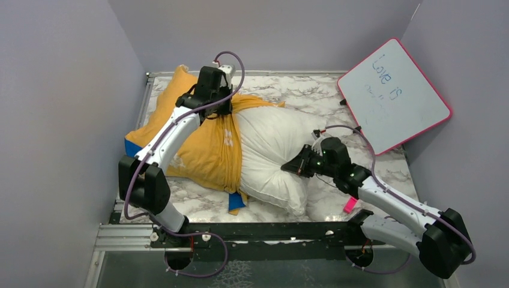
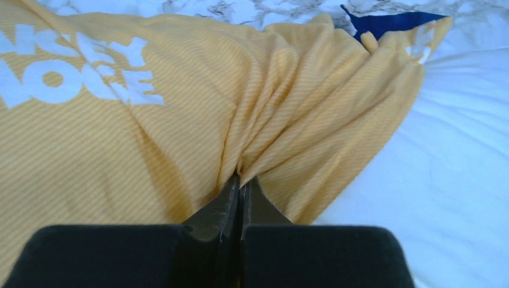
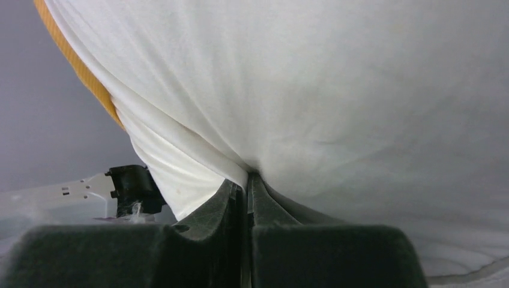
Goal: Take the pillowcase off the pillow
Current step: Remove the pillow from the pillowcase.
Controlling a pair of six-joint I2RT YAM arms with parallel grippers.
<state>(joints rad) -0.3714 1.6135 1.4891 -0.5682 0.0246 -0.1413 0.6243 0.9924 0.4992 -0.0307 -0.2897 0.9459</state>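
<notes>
The pillowcase (image 1: 204, 147), orange-yellow face up with white lettering, covers the left half of the pillow and is bunched into folds at its open edge; blue shows at its corners. The white pillow (image 1: 273, 153) sticks out to the right, plump and wrinkled. My left gripper (image 1: 223, 111) is shut on a gathered fold of the pillowcase (image 2: 180, 120) at the far edge; its jaws meet on the orange cloth (image 2: 242, 177). My right gripper (image 1: 295, 167) is shut on the pillow's white fabric (image 3: 312, 90), pinching a fold at the fingertips (image 3: 247, 177).
A pink-edged whiteboard (image 1: 393, 96) leans at the back right against the wall. A small pink object (image 1: 350, 205) lies near the right arm's base. Grey walls close in on both sides. The marble tabletop (image 1: 312, 90) shows behind the pillow.
</notes>
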